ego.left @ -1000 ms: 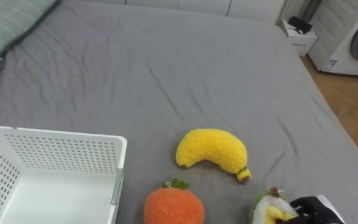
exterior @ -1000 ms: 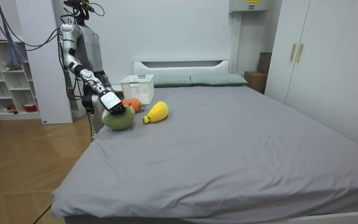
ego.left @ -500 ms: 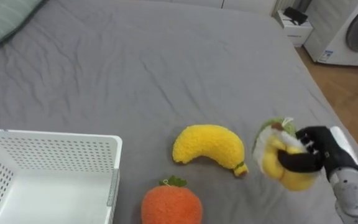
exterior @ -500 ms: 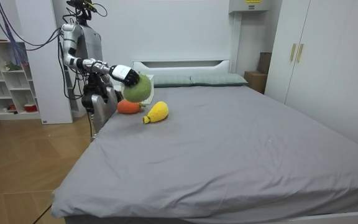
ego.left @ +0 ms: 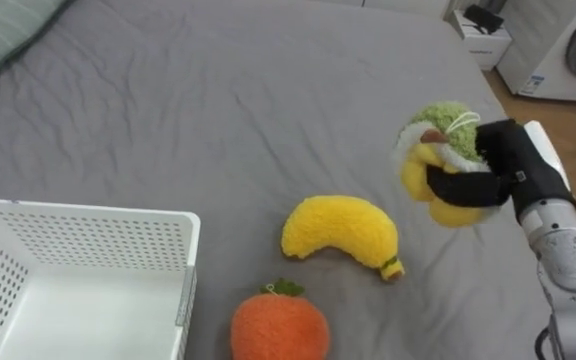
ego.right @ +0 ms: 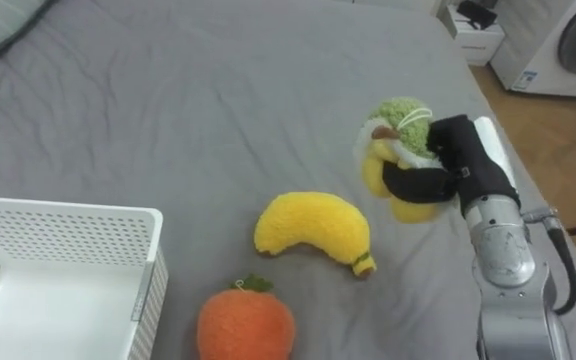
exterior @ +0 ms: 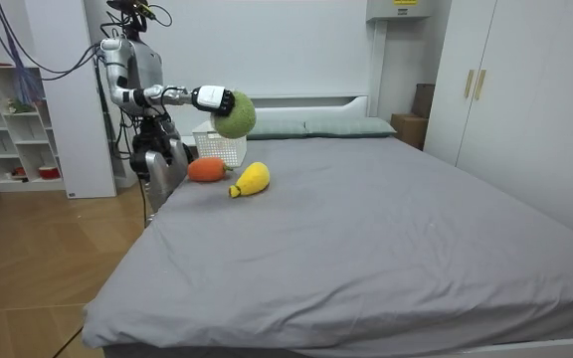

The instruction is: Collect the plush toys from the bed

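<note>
The right hand grips a green and yellow plush toy up above the bed. Down to its left lie a banana toy, an orange toy and a basket. The bed's edge is just to the hand's right.

Fuzzy plush banana and orange; matt grey cloth bed; perforated white plastic basket.

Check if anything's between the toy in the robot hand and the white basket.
The plush banana lies on the bed between them, the plush orange near it. The right robot hand holds the toy in the air.
</note>
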You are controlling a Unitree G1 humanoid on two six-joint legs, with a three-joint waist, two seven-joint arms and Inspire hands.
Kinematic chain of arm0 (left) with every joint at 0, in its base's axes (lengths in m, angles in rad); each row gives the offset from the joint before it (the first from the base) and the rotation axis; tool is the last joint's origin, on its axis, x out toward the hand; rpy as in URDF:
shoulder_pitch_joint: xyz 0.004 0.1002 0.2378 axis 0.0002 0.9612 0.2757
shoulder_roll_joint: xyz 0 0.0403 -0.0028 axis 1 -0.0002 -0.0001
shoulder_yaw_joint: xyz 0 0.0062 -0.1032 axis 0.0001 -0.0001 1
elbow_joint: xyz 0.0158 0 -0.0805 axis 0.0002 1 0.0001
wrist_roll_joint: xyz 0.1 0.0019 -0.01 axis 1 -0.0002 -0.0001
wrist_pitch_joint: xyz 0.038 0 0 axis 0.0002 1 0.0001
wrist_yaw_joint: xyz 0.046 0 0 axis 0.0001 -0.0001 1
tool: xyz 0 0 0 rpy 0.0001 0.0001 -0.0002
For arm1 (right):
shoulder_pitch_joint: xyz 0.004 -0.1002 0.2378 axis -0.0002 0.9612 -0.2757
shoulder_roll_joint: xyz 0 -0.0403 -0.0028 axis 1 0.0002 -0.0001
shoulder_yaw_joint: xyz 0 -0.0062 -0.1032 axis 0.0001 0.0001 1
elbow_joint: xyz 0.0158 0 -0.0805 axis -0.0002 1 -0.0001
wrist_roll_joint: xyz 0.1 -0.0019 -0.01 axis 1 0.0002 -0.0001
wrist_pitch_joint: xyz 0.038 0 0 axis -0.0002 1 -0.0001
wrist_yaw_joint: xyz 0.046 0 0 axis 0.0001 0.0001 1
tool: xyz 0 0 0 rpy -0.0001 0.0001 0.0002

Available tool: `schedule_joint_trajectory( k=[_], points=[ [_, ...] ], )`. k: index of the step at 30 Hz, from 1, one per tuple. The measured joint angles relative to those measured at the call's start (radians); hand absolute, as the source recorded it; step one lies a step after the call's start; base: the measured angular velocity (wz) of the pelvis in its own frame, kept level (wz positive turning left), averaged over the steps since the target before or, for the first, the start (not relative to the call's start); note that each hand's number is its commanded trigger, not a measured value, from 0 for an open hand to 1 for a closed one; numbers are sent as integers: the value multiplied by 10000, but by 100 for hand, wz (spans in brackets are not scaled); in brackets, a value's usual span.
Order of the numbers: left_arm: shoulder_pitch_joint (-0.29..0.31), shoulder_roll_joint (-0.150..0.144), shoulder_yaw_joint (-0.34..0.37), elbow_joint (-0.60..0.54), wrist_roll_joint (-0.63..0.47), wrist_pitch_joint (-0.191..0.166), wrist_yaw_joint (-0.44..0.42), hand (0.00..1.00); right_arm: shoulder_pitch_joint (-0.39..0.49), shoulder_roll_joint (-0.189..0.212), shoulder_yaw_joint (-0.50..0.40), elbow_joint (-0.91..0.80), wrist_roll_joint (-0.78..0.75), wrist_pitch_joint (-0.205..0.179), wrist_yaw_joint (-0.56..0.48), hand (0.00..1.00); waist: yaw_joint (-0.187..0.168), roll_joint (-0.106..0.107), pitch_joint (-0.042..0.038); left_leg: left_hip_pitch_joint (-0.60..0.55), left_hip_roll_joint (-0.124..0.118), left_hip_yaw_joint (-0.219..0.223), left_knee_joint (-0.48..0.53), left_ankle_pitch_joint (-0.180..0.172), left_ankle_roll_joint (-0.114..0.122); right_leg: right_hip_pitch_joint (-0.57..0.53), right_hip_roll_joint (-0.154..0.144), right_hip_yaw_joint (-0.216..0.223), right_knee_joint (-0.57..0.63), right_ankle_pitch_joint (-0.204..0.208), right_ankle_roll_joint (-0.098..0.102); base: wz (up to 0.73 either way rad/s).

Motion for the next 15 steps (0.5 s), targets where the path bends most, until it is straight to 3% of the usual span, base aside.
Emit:
schedule_joint_trajectory(
  k=[4,15],
  points=[
    [-45,-9,-17,177,-26,-102,14,0,-223,-1,551,34,89,19,80,100,379,-116,7,3,-16,-208,50,3,6,167,-37,-230,-58,0,2,17],
    [-302,-98,-317,-73,-38,-159,21,0,-938,-7,1795,140,1122,21,524,100,1199,-61,91,-353,-74,-687,300,0,3,155,-153,-690,-46,-4,-2,14]
  ],
)
